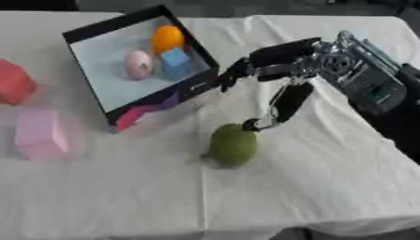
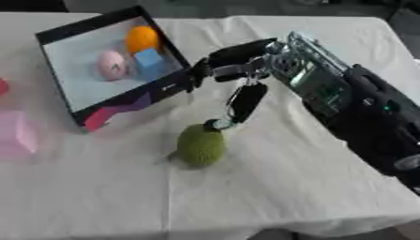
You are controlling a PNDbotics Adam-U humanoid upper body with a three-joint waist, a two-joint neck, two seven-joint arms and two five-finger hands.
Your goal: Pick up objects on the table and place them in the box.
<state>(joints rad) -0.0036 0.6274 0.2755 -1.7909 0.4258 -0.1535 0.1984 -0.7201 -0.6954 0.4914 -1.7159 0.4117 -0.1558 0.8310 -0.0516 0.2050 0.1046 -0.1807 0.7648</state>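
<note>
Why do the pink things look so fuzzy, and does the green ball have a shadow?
Left eye view: the pink block and the red thing are smeary, with soft edges. Right eye view: the green ball shows only a faint shadow at its left; the right hand looks a bit sharper.

I am looking down at what reads as a lab or test room set up for robot trials — not a home or a shop. A worktop (image 1: 271,197) is lying under a plain white cloth, wrinkled and hanging over the near edge, the sort of cover laid for practice runs. The things sitting on it are simple coloured test shapes: a green rounded object (image 1: 233,144), a pink block (image 1: 39,134), a red block (image 1: 13,82), and a black-rimmed box (image 1: 86,33) that is already holding an orange ball, a pink egg shape and a blue cube. Beyond the far edge only a dark, bare floor is showing — nothing domestic.
</note>
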